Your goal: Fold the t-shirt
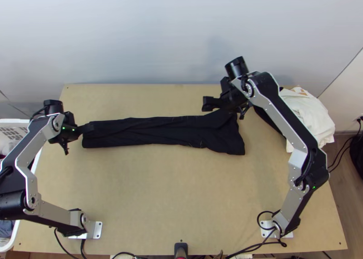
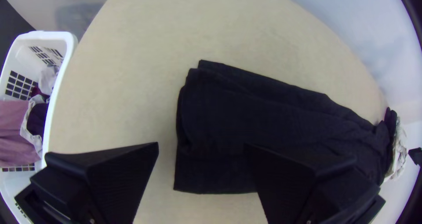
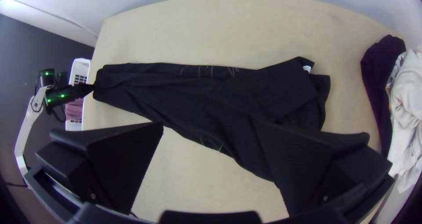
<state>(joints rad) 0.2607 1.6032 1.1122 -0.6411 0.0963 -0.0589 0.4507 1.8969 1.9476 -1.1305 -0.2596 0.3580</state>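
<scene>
So, fingers first: on the left gripper they're spread wide apart with nothing clamped, one seen over the end of the black t-shirt, the other over bare counter just beside it. Whether the cloth is touched can't be told. The right gripper is held wide open too, nothing gripped, up by the shirt's broader end, and in its wrist view that end is partly covered by one of the fingers.

The shirt itself is laid out as a long narrow strip between the two sets of fingers, folded over in layers, kinda wrinkled. It's flared at the right fingers' end, where a small white striped mark can be seen on a turned-over flap.

A bit farther out, past the left fingers, a white laundry basket is parked beside the counter, with pink cloth and other clothes inside. Out past the right fingers, a dark purple garment is bunched up next to a heap of whitish clothes at the counter's edge.
</scene>
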